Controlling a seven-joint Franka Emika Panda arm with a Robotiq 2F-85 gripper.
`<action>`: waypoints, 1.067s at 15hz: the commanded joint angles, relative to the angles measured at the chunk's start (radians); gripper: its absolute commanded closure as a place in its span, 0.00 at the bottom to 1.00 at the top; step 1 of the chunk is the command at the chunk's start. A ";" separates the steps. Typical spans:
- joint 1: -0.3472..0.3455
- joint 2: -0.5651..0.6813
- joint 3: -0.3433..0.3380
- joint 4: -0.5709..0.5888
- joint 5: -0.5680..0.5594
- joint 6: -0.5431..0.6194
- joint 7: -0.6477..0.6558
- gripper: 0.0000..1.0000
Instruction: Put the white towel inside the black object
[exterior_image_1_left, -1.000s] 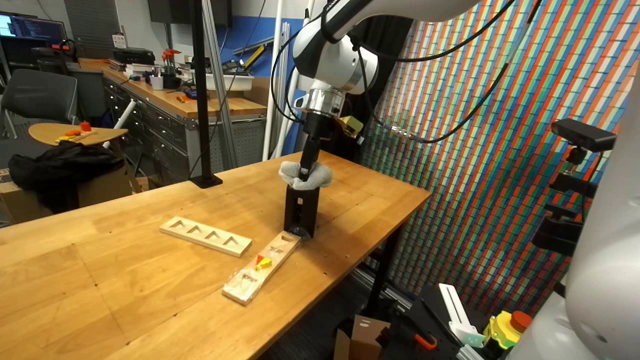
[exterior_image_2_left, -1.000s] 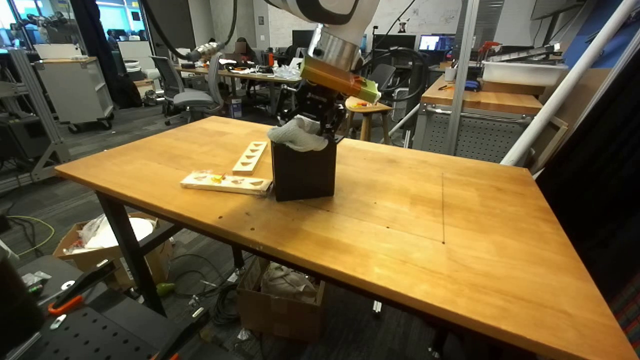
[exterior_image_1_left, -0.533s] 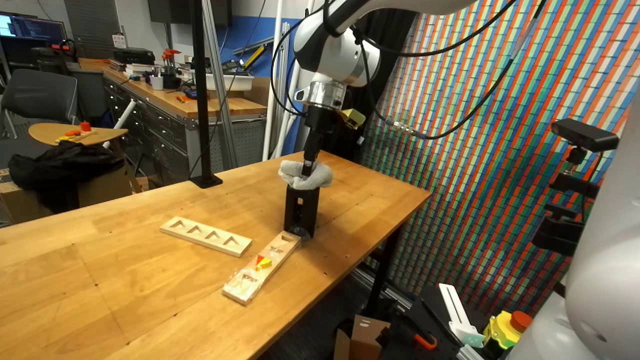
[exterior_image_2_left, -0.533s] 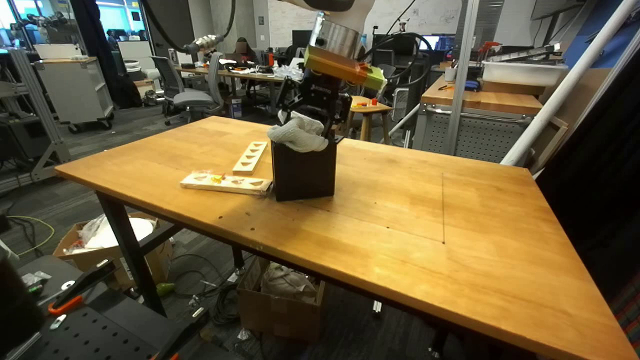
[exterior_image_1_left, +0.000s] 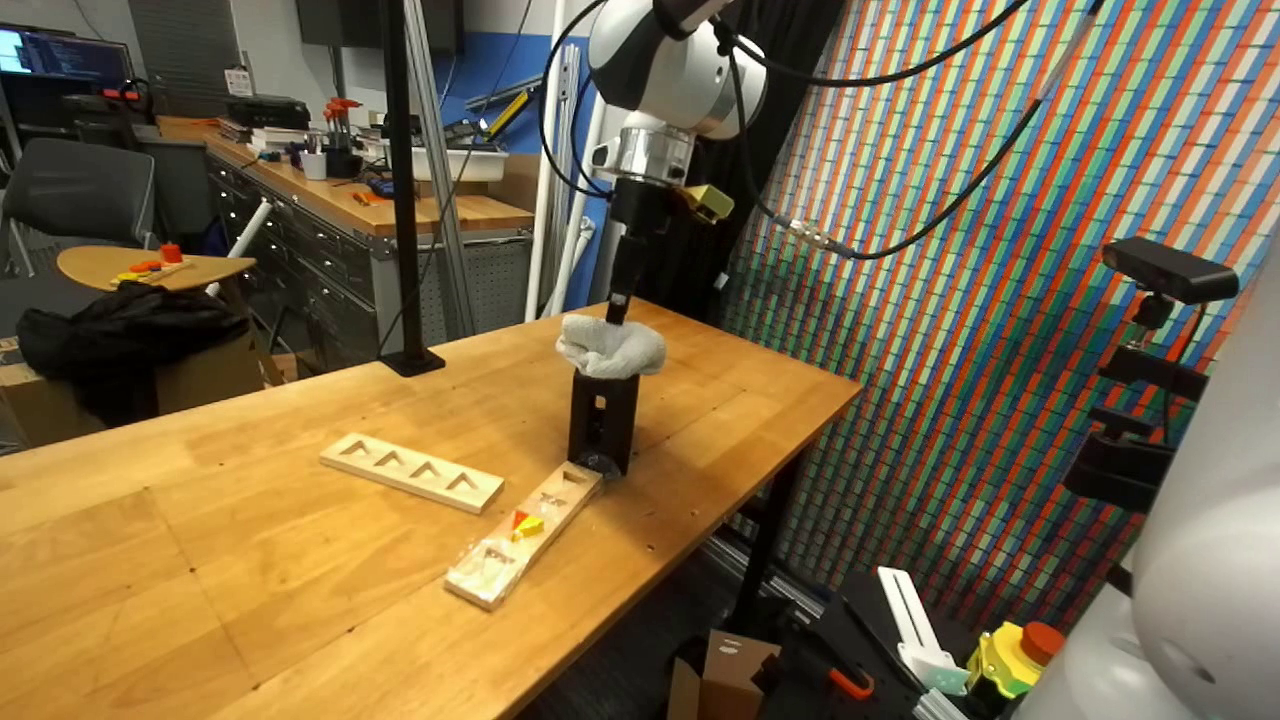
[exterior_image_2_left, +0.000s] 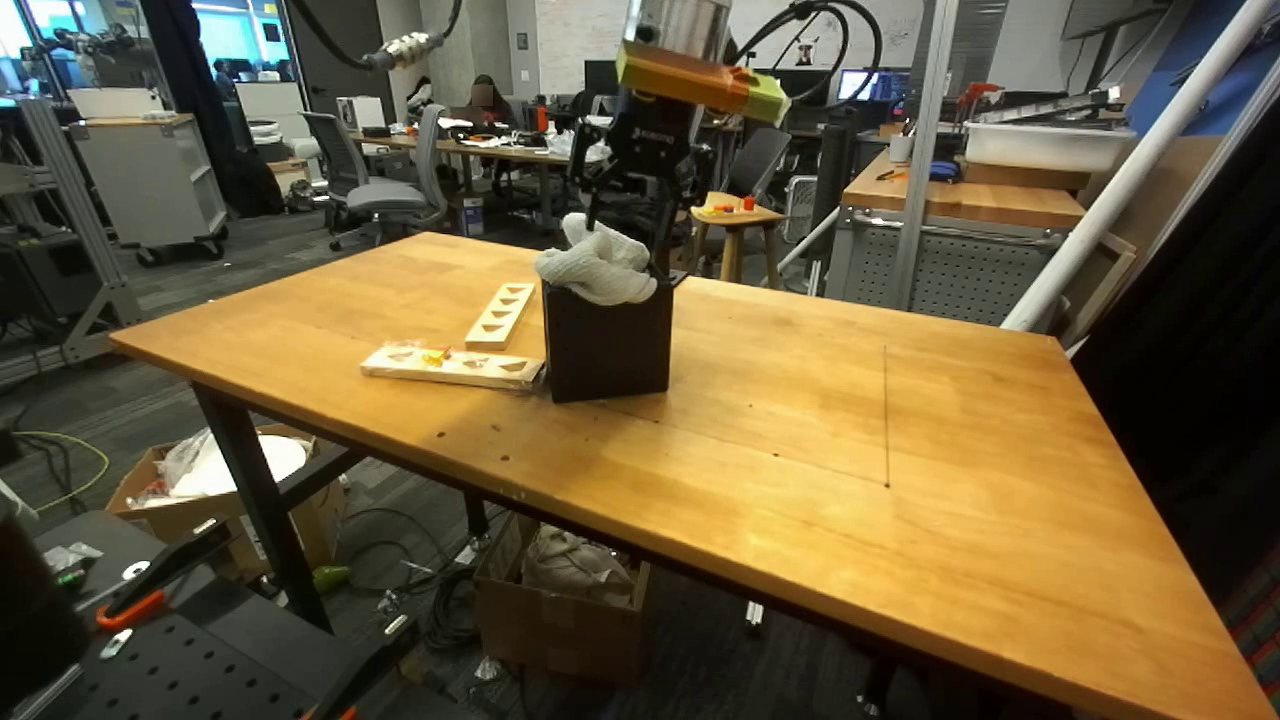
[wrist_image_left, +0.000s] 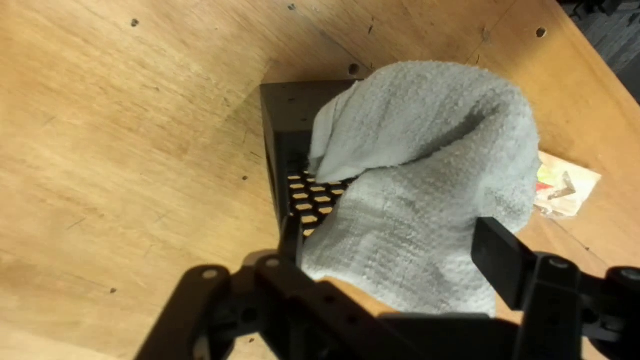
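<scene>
Wrist view showed me the desk, then the black box upon it; my tool, fingers spread wide, hung close to the white towel, which lay bunched across the box's top, overhanging its rim; a wooden board lay rightmost.

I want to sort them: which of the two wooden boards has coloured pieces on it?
The wooden board nearer the black object: red and yellow pieces lie on it, while the other board has none.
</scene>
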 joint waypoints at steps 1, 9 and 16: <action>0.022 -0.052 -0.013 0.048 -0.065 -0.038 0.048 0.17; 0.052 -0.065 -0.003 0.056 -0.090 -0.046 0.087 0.83; 0.065 -0.065 -0.003 0.011 -0.068 -0.047 0.107 1.00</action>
